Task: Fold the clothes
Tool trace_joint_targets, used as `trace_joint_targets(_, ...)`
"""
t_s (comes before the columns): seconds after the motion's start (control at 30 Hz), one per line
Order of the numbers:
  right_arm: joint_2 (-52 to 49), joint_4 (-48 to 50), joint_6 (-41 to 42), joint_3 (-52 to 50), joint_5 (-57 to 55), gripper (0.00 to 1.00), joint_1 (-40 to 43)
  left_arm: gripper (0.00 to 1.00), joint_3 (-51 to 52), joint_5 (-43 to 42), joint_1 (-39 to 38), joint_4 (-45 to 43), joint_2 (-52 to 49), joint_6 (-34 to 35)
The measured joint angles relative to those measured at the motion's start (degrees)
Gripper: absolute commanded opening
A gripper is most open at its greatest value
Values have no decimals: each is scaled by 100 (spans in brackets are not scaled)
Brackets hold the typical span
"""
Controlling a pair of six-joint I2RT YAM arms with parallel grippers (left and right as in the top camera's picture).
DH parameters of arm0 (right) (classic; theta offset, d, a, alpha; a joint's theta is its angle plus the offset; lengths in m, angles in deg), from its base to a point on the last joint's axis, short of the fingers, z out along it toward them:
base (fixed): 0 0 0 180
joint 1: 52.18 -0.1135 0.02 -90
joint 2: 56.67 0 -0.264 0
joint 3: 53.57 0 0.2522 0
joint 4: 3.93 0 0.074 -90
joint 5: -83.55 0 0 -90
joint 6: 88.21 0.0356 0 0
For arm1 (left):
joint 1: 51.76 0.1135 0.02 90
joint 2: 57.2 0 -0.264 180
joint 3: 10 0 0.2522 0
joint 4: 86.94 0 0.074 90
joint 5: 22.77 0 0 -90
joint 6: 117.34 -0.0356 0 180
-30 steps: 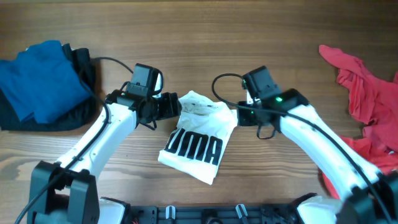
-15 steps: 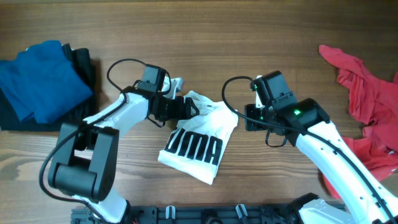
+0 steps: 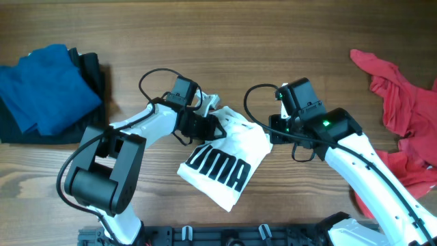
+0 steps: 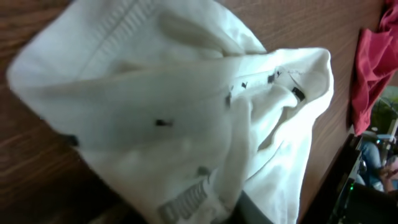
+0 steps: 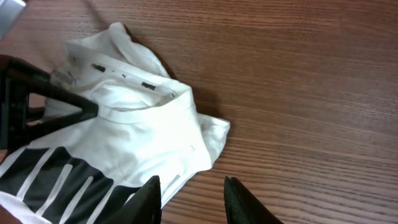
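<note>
My left gripper (image 3: 216,126) is closing on the collar end of the one white T-shirt (image 3: 232,154), a soft, creased, folded bundle with a black striped print. It lies mid-table (image 3: 273,41) on wood grain, collar away from my base, hem towards it, long axis slightly tilted. My right gripper (image 5: 194,200) has its jaws apart over bare wood just beside the shirt. One blue garment (image 3: 41,96) lies on one black garment (image 3: 94,76) at my far left, and one rumpled red garment (image 3: 403,102) at my right.

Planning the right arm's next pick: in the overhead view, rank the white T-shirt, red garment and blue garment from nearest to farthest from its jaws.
1. white T-shirt, just left of the jaws.
2. red garment, at the table's right edge.
3. blue garment, far left.
</note>
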State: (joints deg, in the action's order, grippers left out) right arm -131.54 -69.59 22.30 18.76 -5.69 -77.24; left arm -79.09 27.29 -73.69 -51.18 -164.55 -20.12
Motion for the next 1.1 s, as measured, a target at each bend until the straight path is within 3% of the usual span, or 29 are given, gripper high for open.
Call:
trace_joint_targets(0.17, 0, -4, 0, 0, -2, 34, 0, 12, -9, -2, 131, 15, 13, -13)
trace_joint_targets(0.23, 0, -15, 0, 0, -2, 34, 0, 4, -48, 0, 219, 83, 72, -13)
trace_joint_targets(0.67, 0, -105, 0, 0, -105, 34, 0, 4, -579, 142, 890, 505, 1646, -35)
trace_joint_targets(0.9, 0, -138, 0, 0, -111, 34, 0, 5, -579, 1580, 1095, 693, 2507, -39)
trace_joint_targets(1.1, 0, -146, 0, 0, -125, 34, 0, 4, -704, 3086, 1738, 623, 3158, -52)
